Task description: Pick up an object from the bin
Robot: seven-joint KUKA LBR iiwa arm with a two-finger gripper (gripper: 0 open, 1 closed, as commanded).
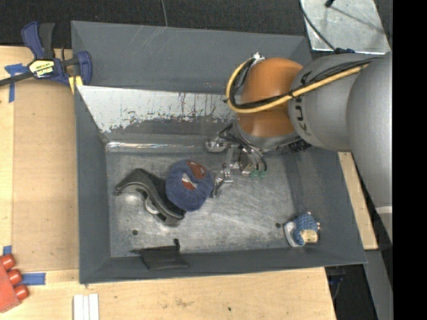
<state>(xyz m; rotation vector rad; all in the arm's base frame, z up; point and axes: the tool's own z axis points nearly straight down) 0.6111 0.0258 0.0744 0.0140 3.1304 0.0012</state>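
Orange-capped arm hanging over bin middle; jaws, state unreadable, sitting beside blue ball's right edge; bare floor stretching rightward.

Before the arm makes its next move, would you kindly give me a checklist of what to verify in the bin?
1. Pincer is low inside the bin, near the middle: ok.
2. Pincer holds something: not ok; nothing shows in its grip.
3. Nearest thing is within reach: ok; the blue ball lies just left of the pincer.
4. Pincer touches the blue ball: cannot tell.
5. Blue ball lies free of its neighbours: not ok; it sits against the dark curved handle.
6. Other things are out of the way: ok; the small blue and yellow toy is in the front right corner and the black flat piece is at the front wall.
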